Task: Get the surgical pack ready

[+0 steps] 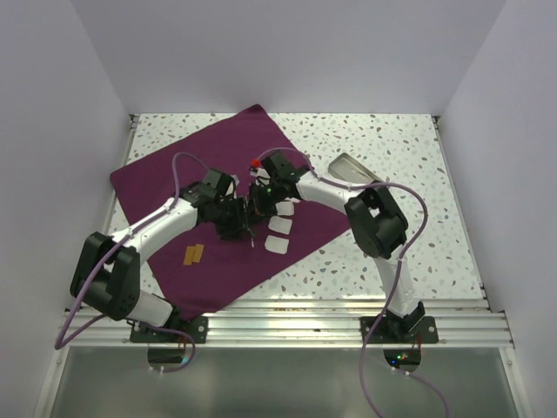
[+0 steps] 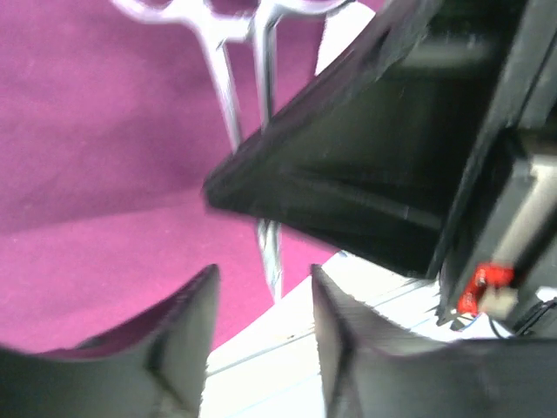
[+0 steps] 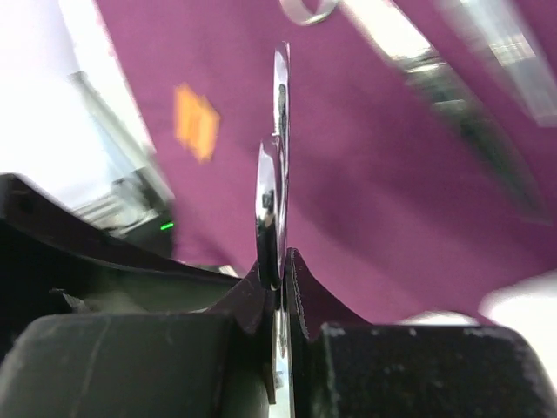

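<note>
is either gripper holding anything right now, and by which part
The right gripper is shut on the shiny metal ring-handled forceps, pinching their shafts between rings and tip. The left gripper is open, holding nothing.

The surgical pack (image 1: pixel 165 183) is seen in plain deep purple-maroon at the centre-left of the frame. The table (image 1: pixel 392 139) is patterned white with dark speckles. The gauze pads (image 1: pixel 279 225) are shown white, two strips (image 1: pixel 193 254) orange, and the instrument (image 3: pixel 278 131) polished silver.

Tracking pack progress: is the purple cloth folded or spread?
Spread: the cloth lies as one flat sheet, no folds, pads resting on it, right tool gripping forceps over it.
</note>
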Controlling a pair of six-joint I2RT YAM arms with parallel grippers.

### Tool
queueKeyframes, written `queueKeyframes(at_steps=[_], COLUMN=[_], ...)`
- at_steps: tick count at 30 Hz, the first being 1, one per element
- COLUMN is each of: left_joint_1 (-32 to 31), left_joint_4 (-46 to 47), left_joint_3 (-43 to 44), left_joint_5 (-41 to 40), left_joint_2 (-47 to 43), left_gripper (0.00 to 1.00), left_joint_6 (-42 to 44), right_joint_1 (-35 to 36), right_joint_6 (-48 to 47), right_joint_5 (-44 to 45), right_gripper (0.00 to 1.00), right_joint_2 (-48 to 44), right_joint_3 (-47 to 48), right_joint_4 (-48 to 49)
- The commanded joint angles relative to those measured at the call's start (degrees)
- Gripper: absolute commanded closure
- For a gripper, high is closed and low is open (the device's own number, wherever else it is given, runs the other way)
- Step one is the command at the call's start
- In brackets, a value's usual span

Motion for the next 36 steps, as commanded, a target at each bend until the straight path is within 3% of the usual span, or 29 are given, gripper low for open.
queueKeyframes(at_steps=[1,6,9,13,17,23,33,36], left_joint_1=[0.12,0.21,0.21,1.43,3.72,4.6,8.46,8.64], left_joint_4=[4.0,4.62,6.36,6.82,8.13,8.48,8.13,7.61], left_joint_3=[2.74,2.83,0.73,-1.3,-2.62,-2.27,0.98,2.47], left_joint_5=[0.1,-2.19,-3.16,-3.16,-1.14,0.18,1.85,3.16], left_joint_2=[-2.58,-3.11,-3.02,-0.3,-0.29,0.93,4.36,5.94], left_gripper=[0.45,0.34,0.34,0.34,0.35,0.35,0.35,0.35], left_joint_6=[1.18,3.46,4.78,7.06,7.59,8.21,4.44,2.33], right_joint_1=[-2.65,-7.57,-11.34,-17.67,-21.28,-21.11,-21.28,-21.64], right_joint_6=[-9.93,-27.15,-36.29,-43.96,-48.87,-53.71,-56.09,-56.62], right_joint_5=[9.06,33.47,56.03,67.68,70.6,72.55,73.59,73.69], right_gripper=[1.0,1.0,1.0,1.0,1.0,1.0,1.0,0.96], right_joint_2=[-3.1,-6.89,-7.24,-5.84,-0.66,2.42,5.32,6.2], right_joint_3=[4.34,10.4,13.65,14.36,17.26,16.83,12.35,12.26], right_joint_4=[-9.8,-25.27,-29.24,-27.66,-26.26,-20.64,-18.08,-17.2])
